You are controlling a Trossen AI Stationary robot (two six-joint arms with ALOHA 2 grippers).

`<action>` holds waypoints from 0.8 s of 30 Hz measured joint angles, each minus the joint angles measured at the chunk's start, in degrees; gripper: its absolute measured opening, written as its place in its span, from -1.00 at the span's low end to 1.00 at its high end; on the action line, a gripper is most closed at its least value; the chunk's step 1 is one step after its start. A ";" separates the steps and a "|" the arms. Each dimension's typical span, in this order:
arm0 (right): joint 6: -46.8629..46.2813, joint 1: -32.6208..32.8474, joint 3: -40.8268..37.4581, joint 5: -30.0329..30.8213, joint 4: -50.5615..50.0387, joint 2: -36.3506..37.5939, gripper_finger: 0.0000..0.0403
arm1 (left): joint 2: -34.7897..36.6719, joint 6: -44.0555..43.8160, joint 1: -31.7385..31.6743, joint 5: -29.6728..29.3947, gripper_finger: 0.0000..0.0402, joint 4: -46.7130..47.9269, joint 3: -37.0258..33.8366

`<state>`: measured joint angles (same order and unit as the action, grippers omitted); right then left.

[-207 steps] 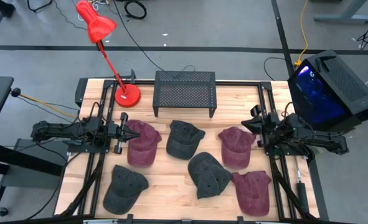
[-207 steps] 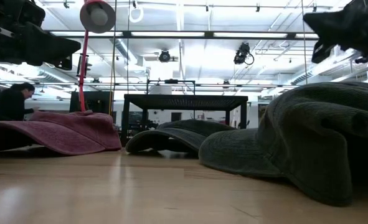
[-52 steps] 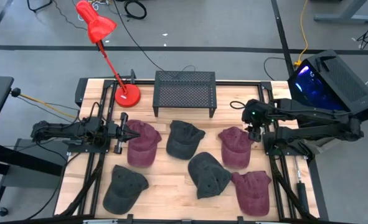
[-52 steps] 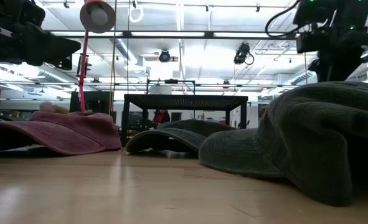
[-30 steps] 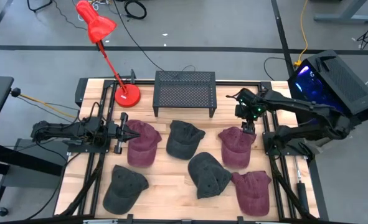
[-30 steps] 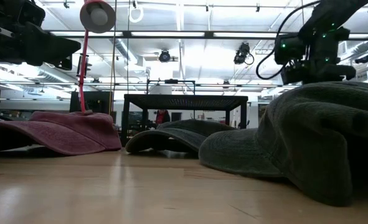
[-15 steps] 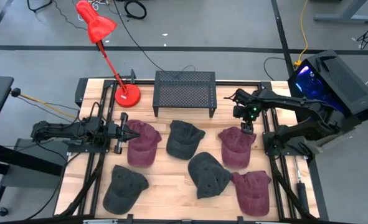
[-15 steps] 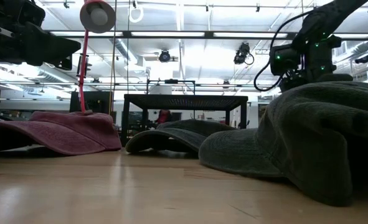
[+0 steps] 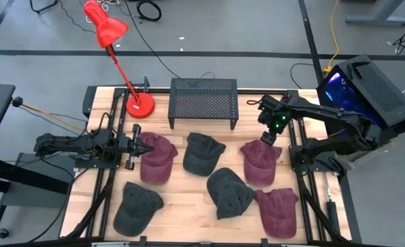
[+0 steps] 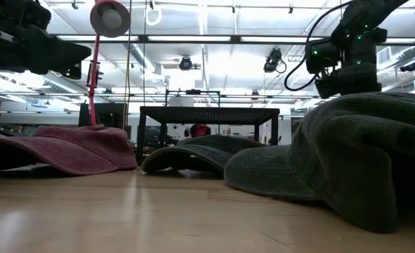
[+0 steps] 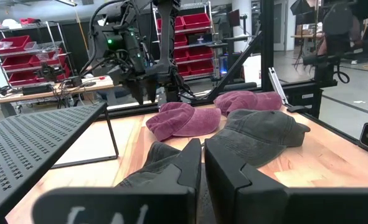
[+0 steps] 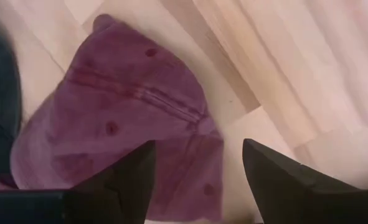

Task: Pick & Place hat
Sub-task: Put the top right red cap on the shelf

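Note:
Several caps lie crown up on the wooden table (image 9: 188, 189), some maroon and some dark grey. My right gripper (image 9: 268, 139) hangs open, pointing almost straight down, above the far edge of the far-right maroon hat (image 9: 260, 163). In the right wrist view its two fingers stand apart above that hat (image 12: 118, 127), around the gripper's middle (image 12: 199, 180), touching nothing. My left gripper (image 9: 146, 146) waits shut and level at the table's left side, by the left maroon hat (image 9: 157, 159).
A black mesh rack (image 9: 203, 101) stands at the far middle, with a red desk lamp (image 9: 139, 104) to its left. Dark grey hats (image 9: 202, 152) (image 9: 229, 192) lie mid-table. Another maroon hat (image 9: 279, 210) lies near right and a grey one (image 9: 137, 206) near left.
My right gripper has come down from the right edge to above the far edge of the far-right maroon hat and has rolled about its own pointing line. No hat has moved.

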<state>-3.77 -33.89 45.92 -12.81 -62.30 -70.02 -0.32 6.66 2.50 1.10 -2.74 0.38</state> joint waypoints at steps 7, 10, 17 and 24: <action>-8.63 0.00 -2.74 -0.17 5.18 -1.30 0.19 | 0.02 0.00 -0.01 0.00 -0.86 -0.02 0.01; -12.39 0.00 -4.11 -0.17 6.46 -1.65 0.19 | 0.00 0.00 -0.02 0.00 -0.86 -0.02 0.02; -15.47 0.04 -8.16 -0.25 8.81 -1.94 0.19 | 0.01 0.00 -0.01 0.02 -0.86 -0.02 0.01; -15.41 0.04 -11.16 -0.20 14.31 -1.95 0.19 | 0.00 0.02 0.00 0.02 -0.86 -0.02 0.02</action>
<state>-19.18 -33.85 34.76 -13.00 -47.99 -71.96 -0.32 6.68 2.50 1.13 -2.76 0.40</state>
